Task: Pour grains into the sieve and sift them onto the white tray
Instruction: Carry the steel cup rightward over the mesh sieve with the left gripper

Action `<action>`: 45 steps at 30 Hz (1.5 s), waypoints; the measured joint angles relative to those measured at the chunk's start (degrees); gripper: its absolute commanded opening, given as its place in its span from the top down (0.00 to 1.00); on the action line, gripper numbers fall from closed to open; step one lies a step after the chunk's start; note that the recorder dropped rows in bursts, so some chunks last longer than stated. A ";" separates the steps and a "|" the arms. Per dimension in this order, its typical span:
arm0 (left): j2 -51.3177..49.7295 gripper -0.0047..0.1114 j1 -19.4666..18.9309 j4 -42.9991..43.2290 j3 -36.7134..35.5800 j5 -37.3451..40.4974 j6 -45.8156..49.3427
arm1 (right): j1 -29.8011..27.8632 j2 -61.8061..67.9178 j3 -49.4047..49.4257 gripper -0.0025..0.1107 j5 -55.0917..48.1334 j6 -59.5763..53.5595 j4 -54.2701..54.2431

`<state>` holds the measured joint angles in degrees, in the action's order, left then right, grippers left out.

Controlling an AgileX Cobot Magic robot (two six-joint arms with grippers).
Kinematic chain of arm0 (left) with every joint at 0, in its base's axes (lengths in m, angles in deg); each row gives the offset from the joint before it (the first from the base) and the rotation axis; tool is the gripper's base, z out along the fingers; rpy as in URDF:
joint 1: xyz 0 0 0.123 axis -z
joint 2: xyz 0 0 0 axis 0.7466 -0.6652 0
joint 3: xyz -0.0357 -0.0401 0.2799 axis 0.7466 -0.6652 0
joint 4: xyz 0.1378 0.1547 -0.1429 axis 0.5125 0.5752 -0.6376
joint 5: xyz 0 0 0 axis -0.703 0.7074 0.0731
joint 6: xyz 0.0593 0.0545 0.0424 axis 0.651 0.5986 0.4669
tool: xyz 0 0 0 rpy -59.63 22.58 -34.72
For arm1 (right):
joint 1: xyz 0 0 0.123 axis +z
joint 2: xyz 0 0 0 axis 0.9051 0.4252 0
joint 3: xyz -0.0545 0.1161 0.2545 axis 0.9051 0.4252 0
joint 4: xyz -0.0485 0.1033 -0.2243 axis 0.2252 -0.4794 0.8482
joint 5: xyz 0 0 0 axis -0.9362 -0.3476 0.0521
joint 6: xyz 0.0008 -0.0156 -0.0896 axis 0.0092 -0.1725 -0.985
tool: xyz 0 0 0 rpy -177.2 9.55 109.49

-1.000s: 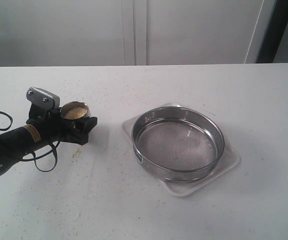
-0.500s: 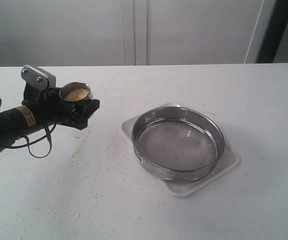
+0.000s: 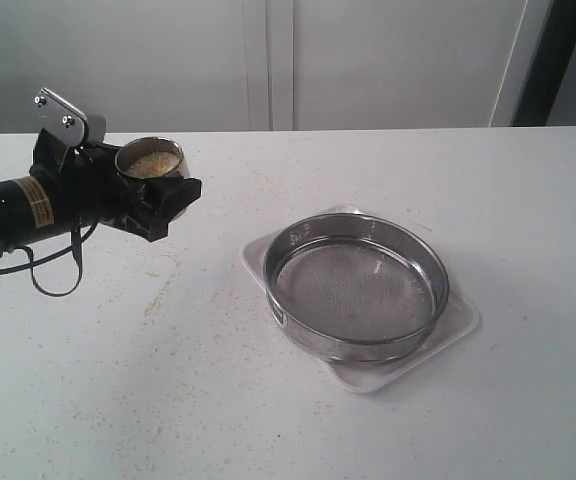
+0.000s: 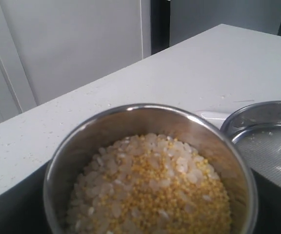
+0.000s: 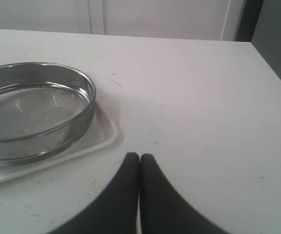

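**Two grippers, one loaded cup: grains held upright, left of the sieve**

The grains [image 3: 151, 163] fill a small steel cup [image 3: 175, 156]. The left wrist view shows paler, coarser grains on one side of the heap and fine yellow meal on the other. The cup stands upright with its mouth facing up and the grain surface about level. It sits well to the left of the sieve [image 3: 356, 290] in the exterior view and appears to be clear of the table [image 3: 268, 420].

The left gripper [image 3: 160, 195] has its jaws clamped on the cup, one black finger on each side of it. Its arm lies nearly horizontal, with its long axis running left to right and its tip pointing toward the sieve. A black cable [image 3: 53, 270] loops beneath it. A thin spill [image 3: 154, 298] of stray grains dots the table nearer the camera than the gripper.

The sieve rests flat, mesh down, inside the tray [image 3: 463, 322]. The tray lies skewed to the table edges, and its long axis seems to run from far left to near right.

The right gripper [image 5: 139, 158] appears only in its own wrist view. Its jaws are pressed together on nothing, well above bare table and apart from the tray's rim.
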<state>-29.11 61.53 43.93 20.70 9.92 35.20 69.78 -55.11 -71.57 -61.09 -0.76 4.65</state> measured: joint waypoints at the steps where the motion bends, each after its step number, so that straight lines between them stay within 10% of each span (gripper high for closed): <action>1: 0.63 0.96 0.13 0.82 0.00 0.58 -0.30 | 0.00 0.00 0.00 0.98 0.00 0.00 0.00; 27: 7.31 0.96 22.47 3.69 7.15 28.58 -4.64 | 0.00 0.00 0.00 0.98 0.00 0.00 0.00; 45: 3.59 0.96 29.64 7.19 18.48 45.95 -4.77 | 0.00 0.00 0.00 0.98 0.00 0.00 0.00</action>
<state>-25.52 91.17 51.12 39.18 55.87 30.43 69.78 -55.11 -71.57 -61.09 -0.76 4.65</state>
